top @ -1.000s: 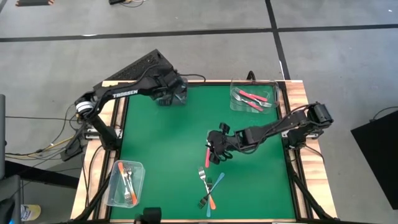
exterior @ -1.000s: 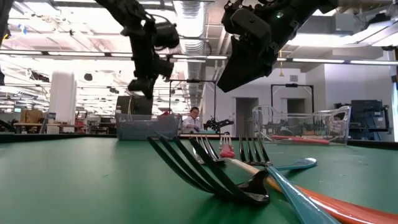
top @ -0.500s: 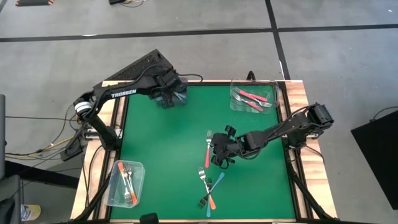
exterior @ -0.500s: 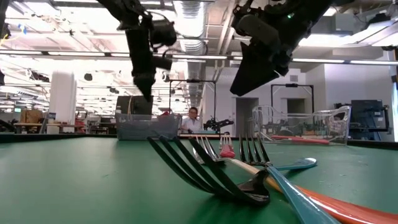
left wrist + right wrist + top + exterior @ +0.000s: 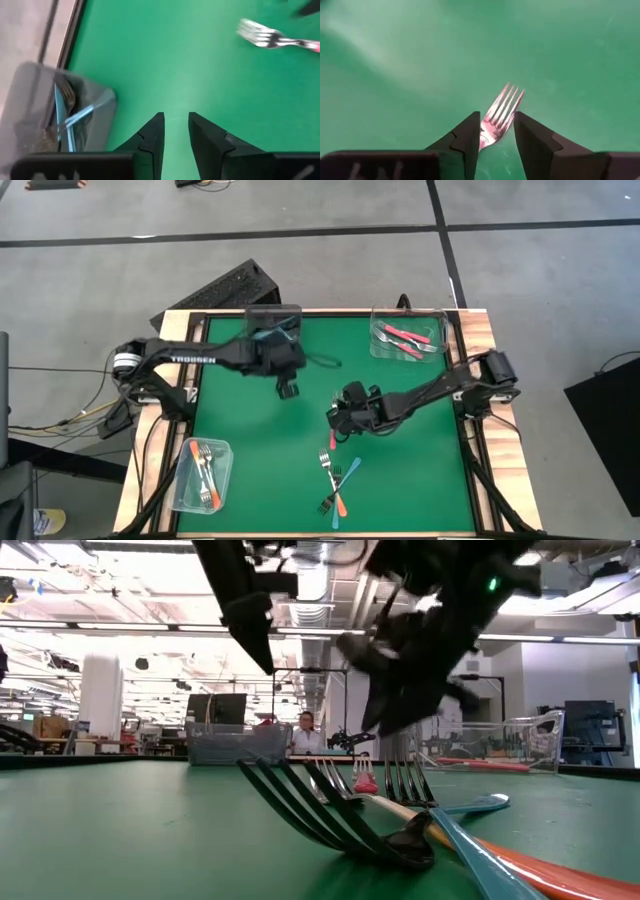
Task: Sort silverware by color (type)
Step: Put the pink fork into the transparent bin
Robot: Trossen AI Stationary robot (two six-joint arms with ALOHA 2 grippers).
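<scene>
The green felt-like tabletop (image 5: 250, 430) carries forks with bright metal tines and slim plastic handles. The right gripper (image 5: 496, 131) sits low over the middle of the mat, its dark wedge-shaped jaws apart with a pink-handled fork (image 5: 498, 116) lying between them; only the glinting tines show there, the handle partly hidden under the gripper, and contact cannot be made out. The left gripper (image 5: 175, 131) hovers over bare mat near the back, jaws slightly apart and holding nothing. Behind it a clear plastic container (image 5: 273, 322) at the back edge holds blue-handled forks (image 5: 65, 117), blurred through its wall. Another clear container (image 5: 407, 335) at the back right corner holds pink-handled forks (image 5: 405, 337), and a third (image 5: 200, 476) at the front left holds orange-handled forks (image 5: 203, 468). Near the front edge an orange fork (image 5: 333, 480) and two blue forks (image 5: 343, 482) lie crossed; in the low view their curved tines fill the foreground.
</scene>
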